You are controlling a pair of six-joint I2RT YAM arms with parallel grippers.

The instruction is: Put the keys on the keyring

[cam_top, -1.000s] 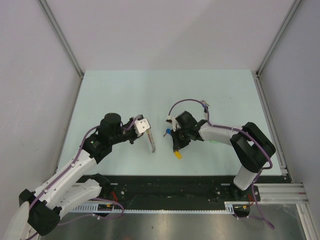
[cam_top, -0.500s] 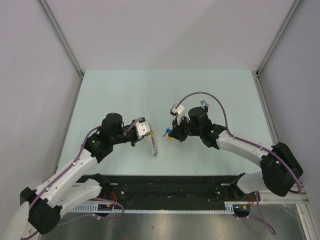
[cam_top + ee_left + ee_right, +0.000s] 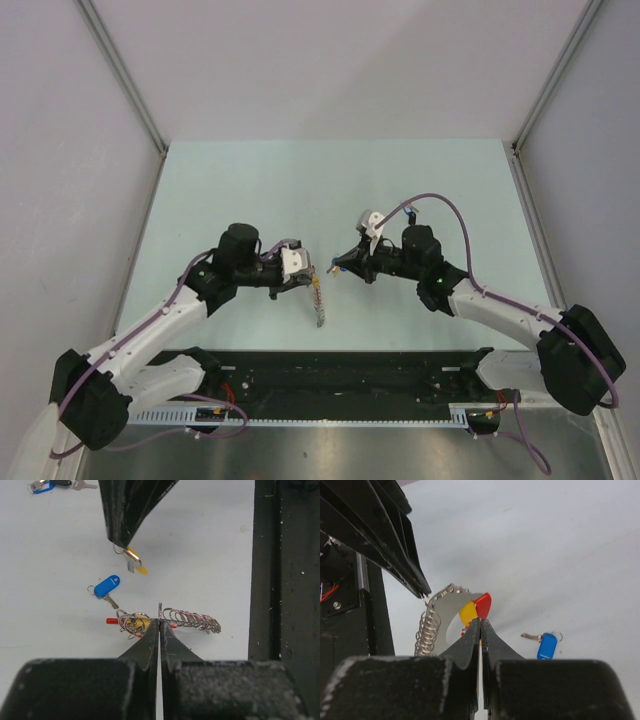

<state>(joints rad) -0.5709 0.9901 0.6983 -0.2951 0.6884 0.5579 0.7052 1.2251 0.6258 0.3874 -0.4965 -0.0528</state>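
Arms reach inward, tips nearly meeting mid-frame; left gripper [image 3: 311, 280] clamps keyring [image 3: 319, 306], its length running toward lower edge; right gripper [image 3: 335, 268] clamps yellow key [image 3: 136, 564].

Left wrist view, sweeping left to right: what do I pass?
Loose keys → blue key → yellow key hanging from the right gripper → the keyring coil → black rail.
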